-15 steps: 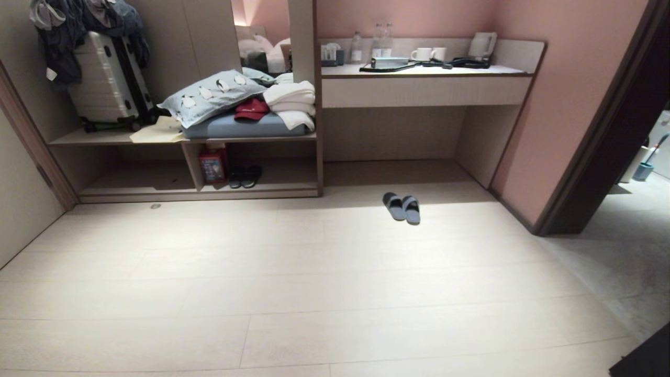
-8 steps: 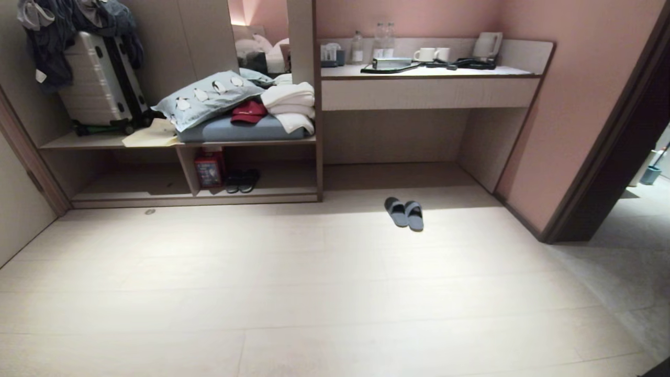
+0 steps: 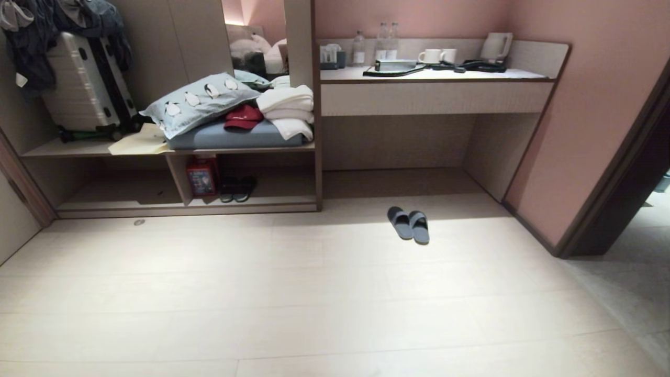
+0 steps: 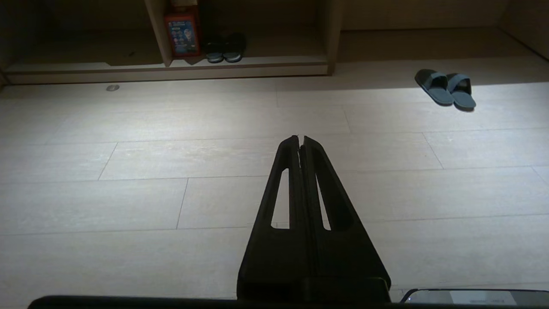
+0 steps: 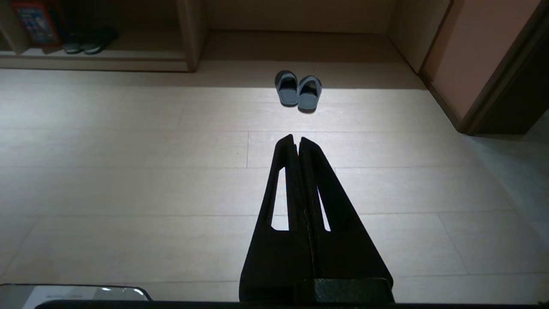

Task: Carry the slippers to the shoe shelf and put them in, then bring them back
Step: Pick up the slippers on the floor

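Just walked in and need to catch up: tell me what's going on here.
Nothing is being handled. The pair of flat grey-blue fabric slide slippers lies side by side on the pale floor in front of the desk recess, not in the low beige-brown wooden shoe shelf, where a darker pair sits. The left tool and right tool are both shut, empty, held above the floor short of the slippers.

Hotel room, entry area. Indicated by: suitcase (image 3: 86,86) on luggage shelf, upper left; kettle (image 3: 496,46), cups (image 3: 437,55) and bottled water (image 3: 358,48) on counter (image 3: 434,76), upper centre; bed reflected in mirror (image 3: 254,39).
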Robot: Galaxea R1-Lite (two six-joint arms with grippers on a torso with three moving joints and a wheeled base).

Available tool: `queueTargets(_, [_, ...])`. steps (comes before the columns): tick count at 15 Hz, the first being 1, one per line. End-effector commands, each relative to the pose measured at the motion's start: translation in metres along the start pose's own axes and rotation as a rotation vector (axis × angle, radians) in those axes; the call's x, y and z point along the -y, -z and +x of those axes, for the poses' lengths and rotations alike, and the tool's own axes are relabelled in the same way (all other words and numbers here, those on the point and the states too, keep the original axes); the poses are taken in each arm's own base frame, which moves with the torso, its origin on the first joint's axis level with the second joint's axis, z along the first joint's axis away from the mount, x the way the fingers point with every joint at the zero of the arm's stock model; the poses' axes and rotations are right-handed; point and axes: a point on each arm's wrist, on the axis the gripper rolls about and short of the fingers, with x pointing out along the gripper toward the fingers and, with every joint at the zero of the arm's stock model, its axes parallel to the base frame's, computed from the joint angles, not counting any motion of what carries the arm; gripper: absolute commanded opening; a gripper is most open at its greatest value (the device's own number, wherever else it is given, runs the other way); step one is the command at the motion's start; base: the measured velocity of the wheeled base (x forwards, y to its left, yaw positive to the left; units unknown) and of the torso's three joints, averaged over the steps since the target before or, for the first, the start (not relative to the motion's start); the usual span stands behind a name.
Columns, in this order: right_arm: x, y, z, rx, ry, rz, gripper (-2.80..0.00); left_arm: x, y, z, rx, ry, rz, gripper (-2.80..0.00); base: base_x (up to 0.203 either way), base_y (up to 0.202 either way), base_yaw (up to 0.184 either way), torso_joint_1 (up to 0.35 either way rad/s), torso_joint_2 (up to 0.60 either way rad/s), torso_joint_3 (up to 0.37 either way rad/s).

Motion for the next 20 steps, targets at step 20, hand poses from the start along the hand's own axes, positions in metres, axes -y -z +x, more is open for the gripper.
queueTargets(20, [0.0000,0.0001,-0.0002,0.002,-0.001,-0.002,-2.80,0.0000,0.0004,0.0001,-0.002,0.000,0.000,-2.80,0.196,0.000,-0.001,0.003,0.00,0.003])
